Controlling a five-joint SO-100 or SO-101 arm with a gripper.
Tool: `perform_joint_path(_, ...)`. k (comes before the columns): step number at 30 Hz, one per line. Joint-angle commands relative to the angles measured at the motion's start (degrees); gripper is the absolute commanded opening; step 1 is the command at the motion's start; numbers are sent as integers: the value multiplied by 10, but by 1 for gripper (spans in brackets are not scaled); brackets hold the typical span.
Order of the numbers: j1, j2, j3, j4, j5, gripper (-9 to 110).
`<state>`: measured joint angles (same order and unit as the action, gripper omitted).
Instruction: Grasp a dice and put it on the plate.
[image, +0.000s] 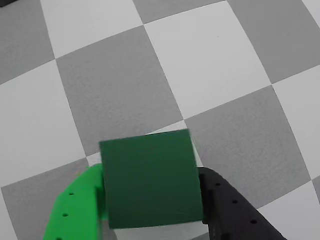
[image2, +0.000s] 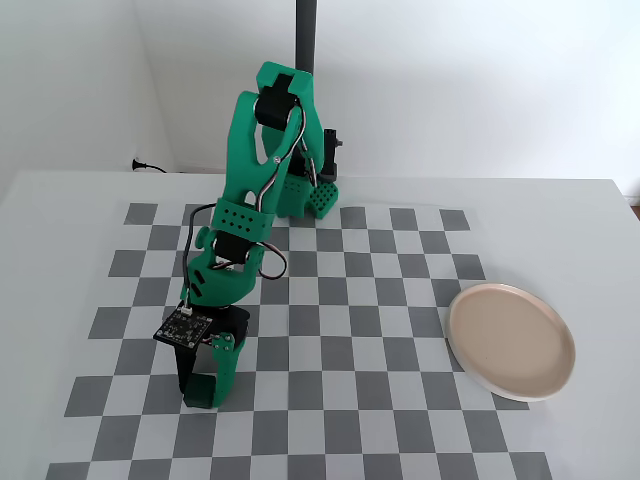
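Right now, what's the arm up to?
The gripper is closed around the dark green dice, with a green finger on one side and a black finger on the other, over the checkered mat. In the fixed view the arm is at the mat's left. The plate sits empty on the right, well apart.

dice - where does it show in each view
Wrist view: the dice fills the lower centre, between the green and black fingers of the claw.
Fixed view: at lower left, between the fingers of the claw.
Shared landmark: the checkered mat.
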<state>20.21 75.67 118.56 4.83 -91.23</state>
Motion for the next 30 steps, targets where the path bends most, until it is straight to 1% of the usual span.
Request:
perform_joint_path(1,3,11,-42,-10,-4,7)
perform_joint_path(6,3,11,-42,-10,-4,-4)
perform_joint_path(10,1,21,-41,-4,0,-4)
perform_joint_path(17,-22,91,-40,89,11,-4)
perform_joint_path(30,-33,189,-38,146,38,-4)
